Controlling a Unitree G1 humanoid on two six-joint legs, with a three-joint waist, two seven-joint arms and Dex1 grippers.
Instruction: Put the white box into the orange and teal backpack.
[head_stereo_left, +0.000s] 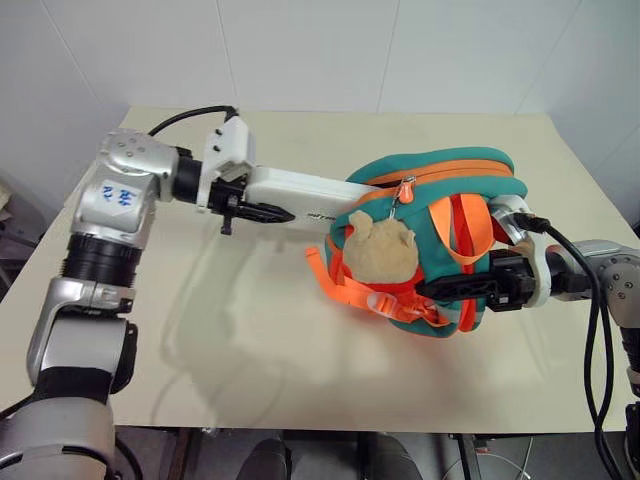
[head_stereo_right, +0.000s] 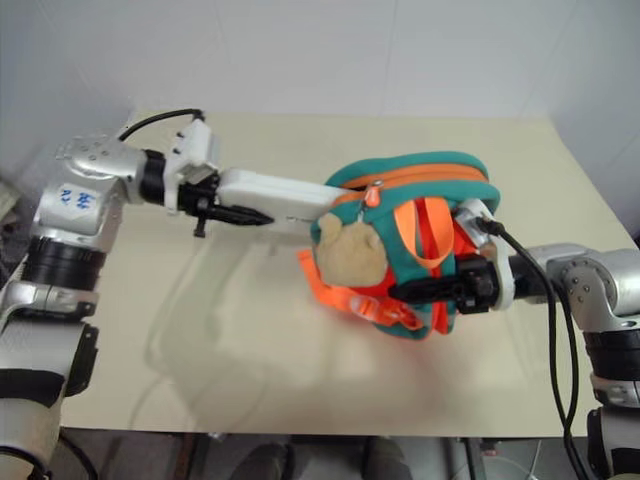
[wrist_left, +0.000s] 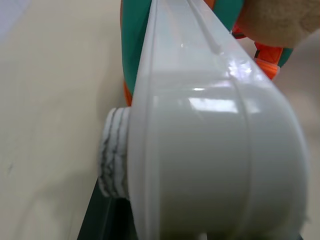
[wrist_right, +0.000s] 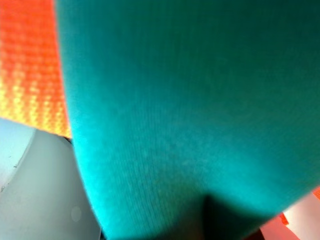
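A: Here we go, 2 arms in play over the beige table (head_stereo_left: 300, 380). The left gripper (head_stereo_left: 255, 212) is clamped on the near end of the white box (head_stereo_left: 300, 190), holding it nearly level above the tabletop.

B: And the far end of that box is already at the mouth of the orange and teal backpack (head_stereo_left: 440, 200), right under the orange zipper line. It looks as if the tip has slipped inside; most of the case is still out in the open.

A: What about the other side?

B: The right gripper (head_stereo_left: 470, 290) is clenched on the backpack's fabric on the side toward the robot, propping the bag up with its opening facing the box. The right wrist view is pressed right against teal cloth with an orange strap at the edge.

A: The plush bear (head_stereo_left: 378, 250) hangs at the front, just below the box's entry point, with orange straps dangling beside it.

B: So my read: box picked up, bag held, insertion started. What's left is to push the case in along its length and then let go.
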